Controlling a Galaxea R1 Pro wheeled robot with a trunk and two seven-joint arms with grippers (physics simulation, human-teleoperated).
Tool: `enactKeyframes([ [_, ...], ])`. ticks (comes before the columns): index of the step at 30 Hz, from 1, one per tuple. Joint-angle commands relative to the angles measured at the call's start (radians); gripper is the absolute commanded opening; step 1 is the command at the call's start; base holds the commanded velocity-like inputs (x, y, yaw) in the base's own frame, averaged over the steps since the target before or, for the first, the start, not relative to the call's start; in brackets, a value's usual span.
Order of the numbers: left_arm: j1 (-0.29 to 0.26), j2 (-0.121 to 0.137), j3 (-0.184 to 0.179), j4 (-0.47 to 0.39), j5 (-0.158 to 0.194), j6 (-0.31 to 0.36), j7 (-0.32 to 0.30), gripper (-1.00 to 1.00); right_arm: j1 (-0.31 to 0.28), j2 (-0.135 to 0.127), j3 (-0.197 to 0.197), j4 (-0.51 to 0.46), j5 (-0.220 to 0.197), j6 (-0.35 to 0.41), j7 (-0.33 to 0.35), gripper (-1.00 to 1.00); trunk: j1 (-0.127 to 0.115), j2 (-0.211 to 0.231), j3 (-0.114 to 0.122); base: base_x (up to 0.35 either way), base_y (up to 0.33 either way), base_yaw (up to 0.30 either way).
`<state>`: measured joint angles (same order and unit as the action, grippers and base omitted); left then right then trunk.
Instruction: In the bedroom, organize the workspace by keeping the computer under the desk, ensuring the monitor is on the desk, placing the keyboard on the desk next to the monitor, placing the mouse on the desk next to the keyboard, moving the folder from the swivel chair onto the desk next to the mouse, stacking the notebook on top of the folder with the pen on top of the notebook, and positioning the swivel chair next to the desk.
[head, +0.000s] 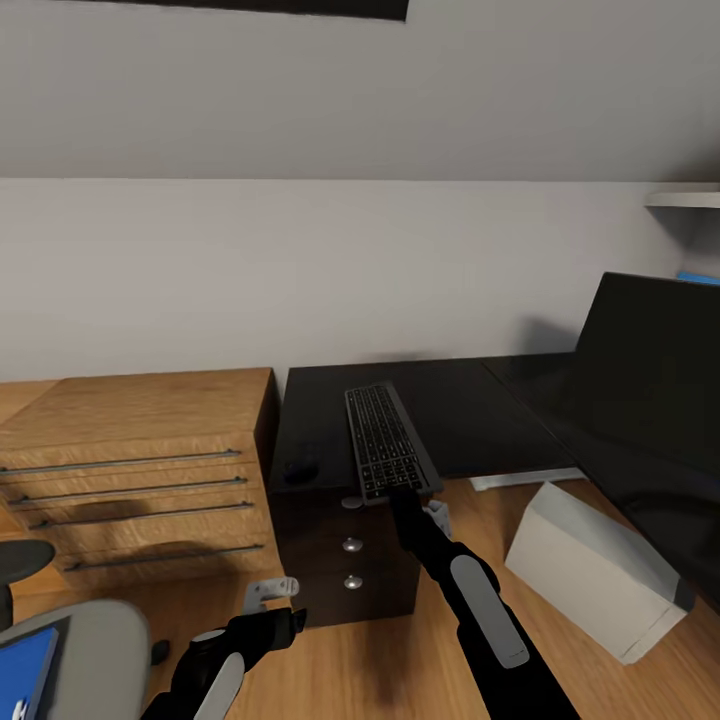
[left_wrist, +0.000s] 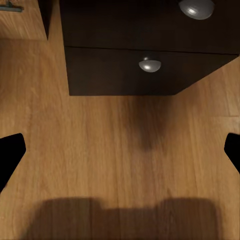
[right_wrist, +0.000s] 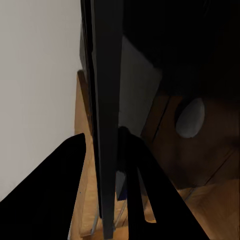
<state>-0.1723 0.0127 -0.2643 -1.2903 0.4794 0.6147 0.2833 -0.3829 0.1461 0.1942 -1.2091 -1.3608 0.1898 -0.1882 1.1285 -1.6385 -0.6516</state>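
Observation:
The keyboard (head: 383, 440) is held up lengthwise above the black desk (head: 470, 410), its near end over the front edge. My right gripper (head: 405, 493) is shut on that near end; the right wrist view shows the keyboard (right_wrist: 107, 120) edge-on between the dark fingers (right_wrist: 55, 195). The small black mouse (head: 300, 468) rests on the desk left of the keyboard. The monitor (head: 655, 390) stands at the right. The grey computer (head: 590, 570) sits tilted on the floor under the desk. My left gripper (head: 270, 598) hangs open over the floor (left_wrist: 120, 155). The folder (head: 25, 672) lies on the swivel chair (head: 85, 650).
A low wooden drawer unit (head: 140, 470) stands left of the desk. Black desk drawers with silver knobs (head: 352, 545) face me below the keyboard. A white shelf (head: 685, 198) is on the wall at upper right. Wood floor lies open between chair and computer.

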Motion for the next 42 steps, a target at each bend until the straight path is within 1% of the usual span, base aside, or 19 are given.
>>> enactKeyframes([
  [1,-0.001,0.002,-0.003,-0.001,0.010,0.002,0.010,1.00,-0.001,0.001,0.000,0.015,-0.008,0.001,-0.006,-1.00,0.000,-0.001,-0.001,0.089,0.000,0.000],
  [12,-0.001,0.003,-0.003,-0.001,0.011,0.002,0.009,1.00,-0.001,0.000,-0.004,0.023,-0.029,0.002,-0.008,-1.00,0.000,-0.001,-0.001,0.061,0.000,0.000],
  [22,-0.001,0.002,-0.003,-0.001,0.010,0.002,0.010,1.00,-0.001,-0.003,-0.008,0.023,-0.036,0.004,-0.008,-1.00,0.000,-0.001,-0.001,0.001,0.000,0.000],
  [24,0.000,0.001,-0.003,-0.001,0.010,0.002,0.010,1.00,-0.001,-0.003,-0.008,0.024,-0.061,0.006,-0.008,-1.00,0.000,-0.001,-0.001,0.000,0.000,0.000],
  [25,0.000,0.001,-0.003,-0.001,0.010,0.002,0.010,1.00,-0.001,-0.003,-0.008,0.024,-0.089,0.007,-0.008,-1.00,0.000,-0.001,-0.001,0.000,0.000,0.000],
  [26,0.000,0.001,-0.003,-0.001,0.010,0.002,0.010,1.00,-0.001,-0.004,-0.008,0.024,-0.104,0.007,-0.008,-1.00,0.000,-0.001,-0.001,0.000,0.000,0.000],
  [28,-0.001,0.001,-0.003,-0.001,0.010,0.002,0.010,1.00,-0.001,-0.008,-0.008,0.028,-0.162,0.008,-0.008,-1.00,0.000,-0.001,-0.001,0.000,0.000,0.000],
  [29,-0.001,0.001,-0.003,-0.001,0.010,0.002,0.010,1.00,-0.001,-0.010,-0.008,0.030,-0.182,0.008,-0.008,-1.00,0.000,-0.001,-0.001,0.000,0.000,0.000],
  [31,-0.001,0.001,-0.003,-0.001,0.010,0.002,0.010,1.00,-0.001,-0.016,-0.007,0.032,-0.208,0.008,-0.008,-1.00,0.000,-0.001,-0.001,0.000,0.000,0.000],
  [34,-0.001,0.001,-0.003,-0.001,0.010,0.002,0.012,1.00,-0.001,-0.017,-0.007,0.032,-0.218,0.009,-0.008,-1.00,0.000,-0.001,-0.001,0.000,0.000,0.000],
  [42,-0.001,0.001,-0.003,-0.001,0.010,0.002,0.015,1.00,-0.001,-0.017,-0.007,0.033,-0.221,0.008,-0.008,-1.00,0.000,-0.001,-0.001,0.055,0.000,0.000],
])
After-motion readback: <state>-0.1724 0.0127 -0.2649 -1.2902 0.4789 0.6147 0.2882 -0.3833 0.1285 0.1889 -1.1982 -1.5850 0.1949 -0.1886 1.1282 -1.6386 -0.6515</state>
